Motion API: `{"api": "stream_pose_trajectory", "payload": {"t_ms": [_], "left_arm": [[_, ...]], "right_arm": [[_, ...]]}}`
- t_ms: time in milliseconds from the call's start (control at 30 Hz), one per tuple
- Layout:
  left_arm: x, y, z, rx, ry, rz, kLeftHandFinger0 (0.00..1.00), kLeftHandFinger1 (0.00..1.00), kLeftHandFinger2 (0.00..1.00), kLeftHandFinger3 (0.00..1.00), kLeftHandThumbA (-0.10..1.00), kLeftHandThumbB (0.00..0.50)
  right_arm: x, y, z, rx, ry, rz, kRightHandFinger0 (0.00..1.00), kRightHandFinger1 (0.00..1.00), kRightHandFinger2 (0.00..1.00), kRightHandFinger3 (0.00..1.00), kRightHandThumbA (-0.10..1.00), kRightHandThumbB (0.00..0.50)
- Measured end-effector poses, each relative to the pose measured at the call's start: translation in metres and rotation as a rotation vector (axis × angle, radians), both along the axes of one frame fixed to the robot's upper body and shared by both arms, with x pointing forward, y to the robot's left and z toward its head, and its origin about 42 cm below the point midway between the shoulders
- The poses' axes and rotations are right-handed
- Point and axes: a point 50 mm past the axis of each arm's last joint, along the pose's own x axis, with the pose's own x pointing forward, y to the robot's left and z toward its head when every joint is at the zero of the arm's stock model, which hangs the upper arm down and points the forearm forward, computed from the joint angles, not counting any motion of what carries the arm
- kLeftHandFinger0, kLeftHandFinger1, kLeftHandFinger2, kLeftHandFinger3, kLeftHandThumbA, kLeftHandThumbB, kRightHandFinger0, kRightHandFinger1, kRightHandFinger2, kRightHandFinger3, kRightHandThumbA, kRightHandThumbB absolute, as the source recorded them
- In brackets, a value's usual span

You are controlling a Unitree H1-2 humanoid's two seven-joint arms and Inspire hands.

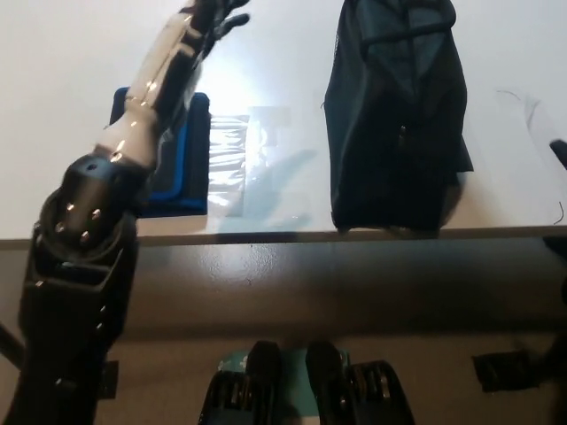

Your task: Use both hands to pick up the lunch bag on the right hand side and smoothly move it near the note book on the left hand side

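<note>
White left hand (197, 27) spread above notebook (182, 168); black lunch bag (396, 115) by worktop (71, 71) front edge.

The bag (396, 115) is black all over, with a slight teal-grey sheen on its upper panels and dark straps of the same shade; a small pale zip pull shows at its middle. The notebook (182, 155) shows bright blue edging round a black cover, most of it hidden behind the arm. The left hand (215, 18) has dark fingers, its forearm (158, 84) is white to pale cream with dark seams, and the elbow below is glossy black. The surface (71, 106) is white with a bright glare patch; its front edge is tan. A clear, glinting plastic sheet (244, 164) lies beside the notebook.
</note>
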Motion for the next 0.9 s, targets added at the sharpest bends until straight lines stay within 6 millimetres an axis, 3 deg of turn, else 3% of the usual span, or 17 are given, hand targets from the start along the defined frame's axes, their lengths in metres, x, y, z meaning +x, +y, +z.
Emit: {"api": "stream_pose_trajectory", "payload": {"t_ms": [100, 167, 267, 433, 500, 667, 800, 900], "left_arm": [[0.015, -0.009, -0.002, -0.061, 0.076, -0.008, 1.00, 1.00, 1.00, 1.00, 1.00, 0.298], [0.026, -0.015, -0.004, -0.104, 0.129, -0.011, 1.00, 1.00, 1.00, 1.00, 1.00, 0.301], [0.040, -0.026, -0.008, -0.155, 0.202, -0.019, 1.00, 1.00, 1.00, 1.00, 1.00, 0.295], [0.059, -0.045, -0.016, -0.214, 0.307, -0.032, 1.00, 1.00, 1.00, 1.00, 1.00, 0.311], [0.064, -0.048, -0.021, -0.235, 0.342, -0.030, 1.00, 1.00, 1.00, 1.00, 1.00, 0.290], [0.078, -0.062, -0.045, -0.277, 0.460, -0.032, 1.00, 1.00, 1.00, 1.00, 1.00, 0.298], [0.086, -0.073, -0.064, -0.324, 0.550, -0.039, 1.00, 1.00, 1.00, 1.00, 1.00, 0.300], [0.090, -0.079, -0.076, -0.326, 0.592, -0.040, 1.00, 1.00, 1.00, 1.00, 1.00, 0.306]], "right_arm": [[0.016, 0.004, 0.003, 0.032, 0.014, 0.018, 1.00, 1.00, 1.00, 1.00, 1.00, 0.152], [0.027, 0.008, 0.005, 0.052, 0.025, 0.032, 1.00, 1.00, 1.00, 1.00, 1.00, 0.212], [0.042, 0.018, 0.009, 0.084, 0.039, 0.059, 1.00, 1.00, 1.00, 1.00, 1.00, 0.196], [0.061, 0.035, 0.014, 0.124, 0.064, 0.102, 1.00, 1.00, 1.00, 1.00, 1.00, 0.214], [0.066, 0.041, 0.016, 0.133, 0.071, 0.116, 1.00, 1.00, 1.00, 1.00, 1.00, 0.217], [0.077, 0.058, 0.013, 0.161, 0.102, 0.156, 1.00, 1.00, 1.00, 1.00, 1.00, 0.216], [0.082, 0.074, 0.008, 0.175, 0.127, 0.188, 1.00, 1.00, 1.00, 1.00, 1.00, 0.256], [0.086, 0.087, 0.002, 0.192, 0.155, 0.210, 1.00, 1.00, 1.00, 1.00, 1.00, 0.257]]}}
